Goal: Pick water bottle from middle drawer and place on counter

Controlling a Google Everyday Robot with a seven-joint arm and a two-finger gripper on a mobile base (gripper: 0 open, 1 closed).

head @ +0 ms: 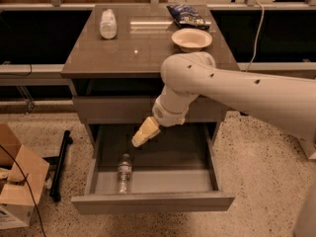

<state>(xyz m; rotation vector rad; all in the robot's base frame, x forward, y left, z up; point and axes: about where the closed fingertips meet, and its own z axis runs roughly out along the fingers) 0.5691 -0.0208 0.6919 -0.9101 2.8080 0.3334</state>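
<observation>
The middle drawer [157, 202] is pulled out wide from the cabinet, so its pale floor is open from above, and this is why the arm [237, 90] can come in over it from the right side. The water bottle [124, 173] lies on its side on this floor, in the front left part, with the white cap pointing to the back and its bottom end near the front panel. The gripper [138, 140] hangs above the drawer, in front of the closed drawer [118, 110] over it, tilted down and to the left toward the bottle, and it is apart from the bottle, above and a little to the right and behind. It carries nothing; if it is wide or narrow, I cannot tell. I judge that this is the approach step, and the grasp is not yet made. Because the bottle is lying and round, it could roll away when it is touched from one side only. On the counter [133, 51] there are a fatter whitish bottle [107, 23], a bowl [191, 39] and a dark snack bag [187, 15] (all toward the back), so the front left part looks a good place to put the bottle.
</observation>
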